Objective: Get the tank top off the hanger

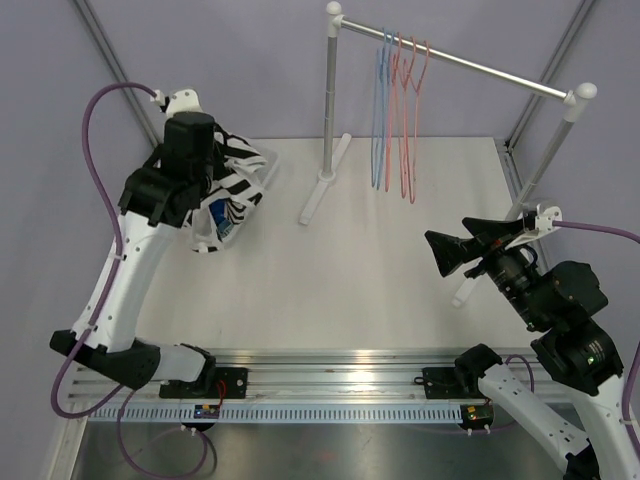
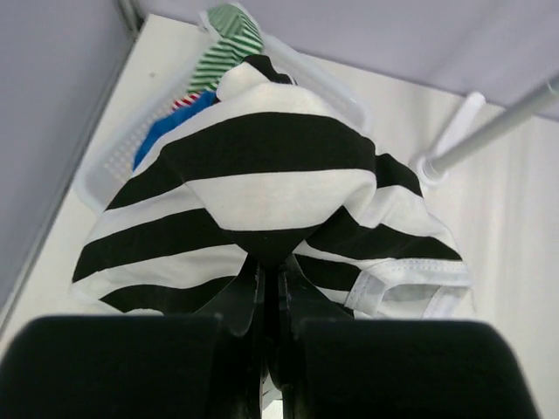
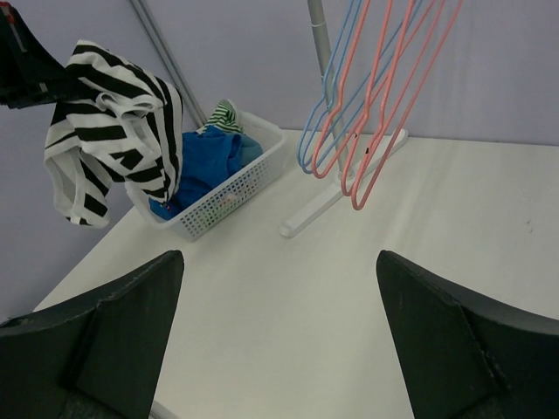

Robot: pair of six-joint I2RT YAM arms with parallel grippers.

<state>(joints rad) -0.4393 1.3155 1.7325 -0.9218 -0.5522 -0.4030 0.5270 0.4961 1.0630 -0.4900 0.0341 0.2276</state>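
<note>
Our left arm reaches high at the far left, left fingers [image 2: 262, 281] pinching the striped tank top [image 2: 271, 188] above the basket [image 3: 231, 196]; at near right, right fingers [image 1: 446, 250] hover spread wide over the surface [image 1: 350, 285].

Tank top [image 3: 105, 122] blk/wht stripes; basket [image 3: 234, 197] white; clothes [image 3: 206, 164] blue, green-striped; hangers [image 1: 405, 150] pink & blue.
</note>
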